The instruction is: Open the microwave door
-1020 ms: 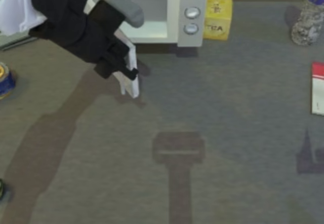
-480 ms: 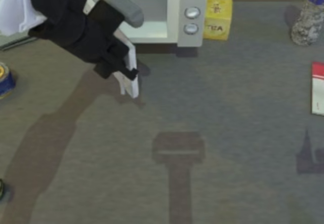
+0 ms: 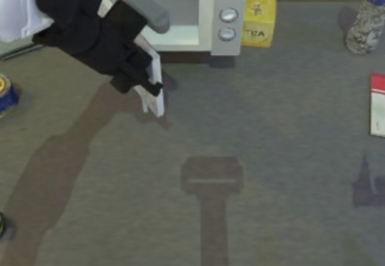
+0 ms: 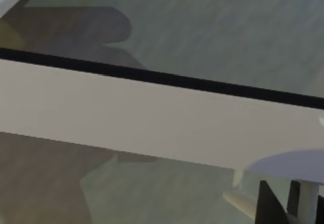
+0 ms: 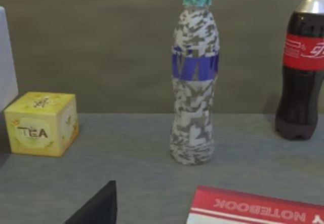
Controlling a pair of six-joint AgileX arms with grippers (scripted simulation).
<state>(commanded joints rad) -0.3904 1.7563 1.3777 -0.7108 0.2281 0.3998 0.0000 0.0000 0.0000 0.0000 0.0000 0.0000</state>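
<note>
The microwave (image 3: 180, 13) sits at the upper middle of the top view, on the table (image 3: 271, 157). Its door (image 3: 155, 85) stands swung out toward the lower left of it, with the left gripper (image 3: 147, 76) at the door's edge. A tea box (image 3: 259, 21) touches the microwave's right side. A bottle (image 3: 367, 19) stands at the upper right, a notebook (image 3: 378, 105) below it at the right edge. A can (image 3: 6, 94) lies at the left edge.

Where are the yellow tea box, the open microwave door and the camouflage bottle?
yellow tea box (image 5: 41, 124): right wrist view, on its front face with the TEA label.
microwave door (image 3: 157, 88): top view, on its top edge, swung outward.
camouflage bottle (image 5: 195, 64): right wrist view, on its blue band.
</note>
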